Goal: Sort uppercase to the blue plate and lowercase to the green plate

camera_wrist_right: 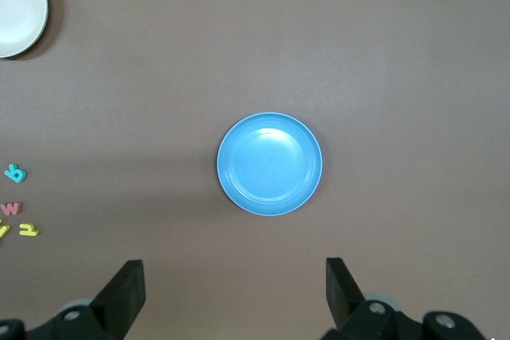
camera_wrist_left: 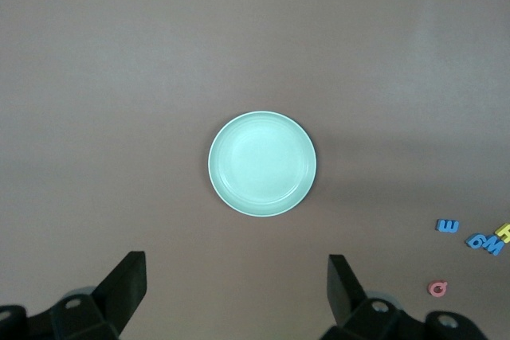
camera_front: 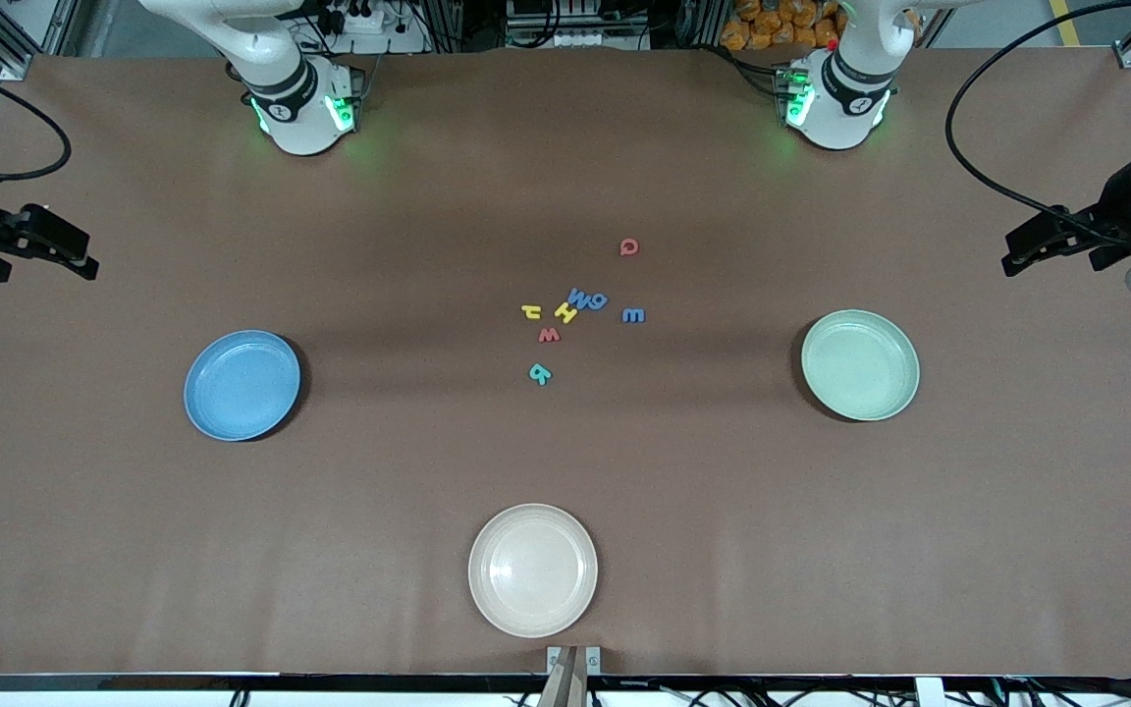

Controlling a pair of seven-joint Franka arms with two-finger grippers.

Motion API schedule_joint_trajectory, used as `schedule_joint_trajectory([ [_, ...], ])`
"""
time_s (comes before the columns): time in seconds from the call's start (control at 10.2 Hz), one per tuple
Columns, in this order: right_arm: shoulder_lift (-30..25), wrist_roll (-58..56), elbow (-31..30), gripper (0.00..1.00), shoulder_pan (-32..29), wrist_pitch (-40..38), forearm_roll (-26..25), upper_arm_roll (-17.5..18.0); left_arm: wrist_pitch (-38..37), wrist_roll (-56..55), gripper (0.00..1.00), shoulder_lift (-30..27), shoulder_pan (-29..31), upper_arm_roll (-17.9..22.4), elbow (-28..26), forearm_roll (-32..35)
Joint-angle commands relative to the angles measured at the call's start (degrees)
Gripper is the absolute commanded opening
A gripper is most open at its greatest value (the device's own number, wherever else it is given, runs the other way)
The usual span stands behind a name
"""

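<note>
Fingers [camera_wrist_left: 131,280] spread, high above green plate [camera_wrist_left: 262,163]; letters [camera_front: 580,309] untouched.

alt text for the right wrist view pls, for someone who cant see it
A sky-blue plate sits empty on the brown table, seen from above with the right gripper hanging over it, jaws open. At the frame's edges show part of a cream plate and a few small toy letters.

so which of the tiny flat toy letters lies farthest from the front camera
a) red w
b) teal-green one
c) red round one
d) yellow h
c: the red round letter lies apart, highest in the front view, above the cluster holding the red w, yellow h and teal-green letter.
</note>
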Motion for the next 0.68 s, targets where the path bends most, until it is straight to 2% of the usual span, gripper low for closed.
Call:
schedule_joint_trajectory([
  [0.0,-0.2,-0.8,-0.2,1.0,-0.3,0.4,1.0,-0.1,-0.5,-1.0,1.0,-0.8,0.3,-0.3,0.0,-1.1],
  [0.59,-0.1,-0.7,0.0,1.0,-0.3,0.7,1.2,-0.1,-0.2,-4.3,1.0,-0.9,0.3,-0.3,0.0,-0.7],
])
